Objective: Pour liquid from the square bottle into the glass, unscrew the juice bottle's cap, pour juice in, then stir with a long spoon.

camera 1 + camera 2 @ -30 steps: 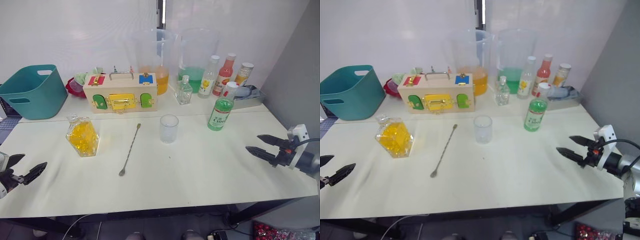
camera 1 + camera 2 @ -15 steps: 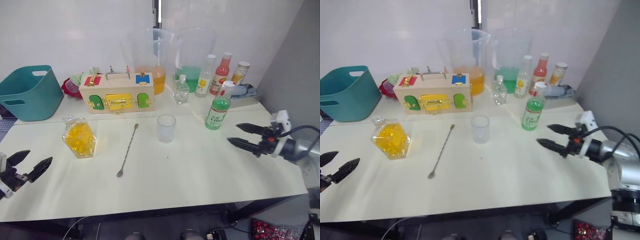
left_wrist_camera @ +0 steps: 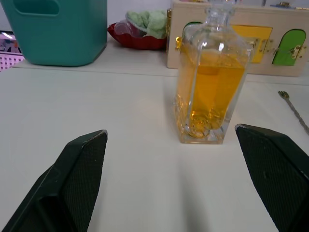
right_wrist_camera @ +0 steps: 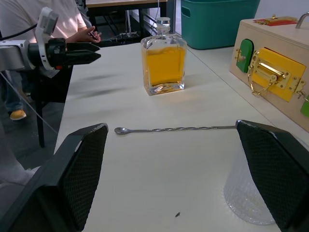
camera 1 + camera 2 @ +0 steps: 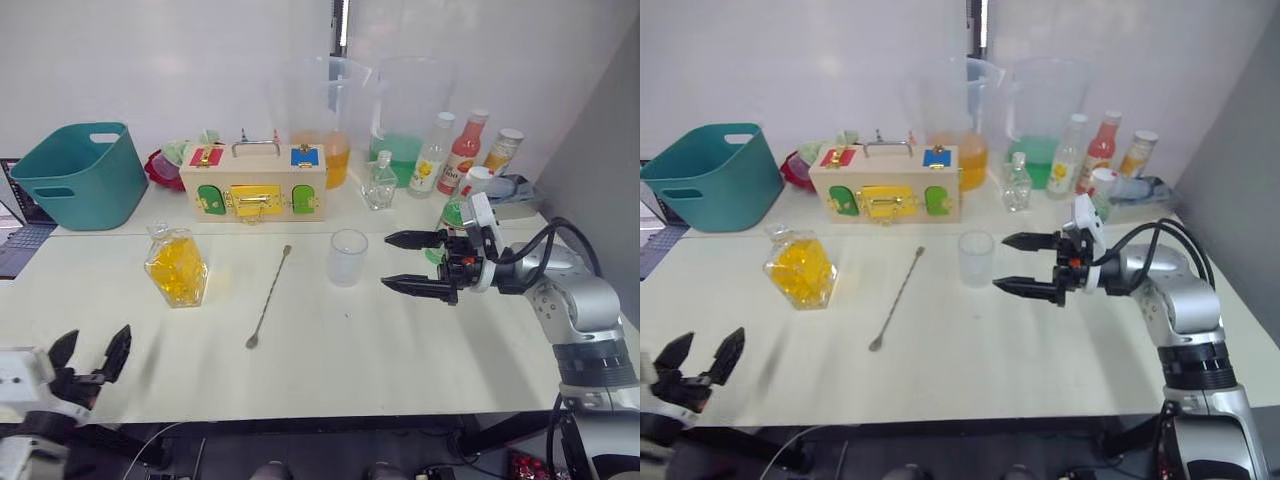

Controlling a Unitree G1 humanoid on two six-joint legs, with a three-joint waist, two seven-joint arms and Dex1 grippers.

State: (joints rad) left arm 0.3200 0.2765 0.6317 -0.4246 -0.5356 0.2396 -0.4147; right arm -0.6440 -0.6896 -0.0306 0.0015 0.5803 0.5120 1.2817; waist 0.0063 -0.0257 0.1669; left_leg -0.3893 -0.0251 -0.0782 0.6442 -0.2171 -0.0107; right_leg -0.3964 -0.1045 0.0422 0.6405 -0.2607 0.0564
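Right jaws [image 5: 405, 264] spread wide, empty, hovering just beside the glass [image 5: 348, 257] on its right, tips aimed at it. Left jaws [image 5: 92, 357] also released and empty, low at the desk's [image 5: 330, 345] near left corner, well apart from everything.

Glass upright and empty near the desk's middle. Long spoon [image 5: 268, 297] flat just left of it, bowl toward the near edge, handle toward the far edge. Square bottle [image 5: 176, 266] of yellow liquid upright farther left, stopper on, nothing between it and the left jaws. Green juice bottle [image 5: 461, 201] capped, upright behind the right arm, partly hidden by it.

Along the far edge: teal tub [image 5: 72, 174] at the left corner, wooden latch box [image 5: 254, 183], two large clear jugs [image 5: 322, 115], small glass bottle [image 5: 379, 183], three more drink bottles [image 5: 464, 150] toward the right corner.
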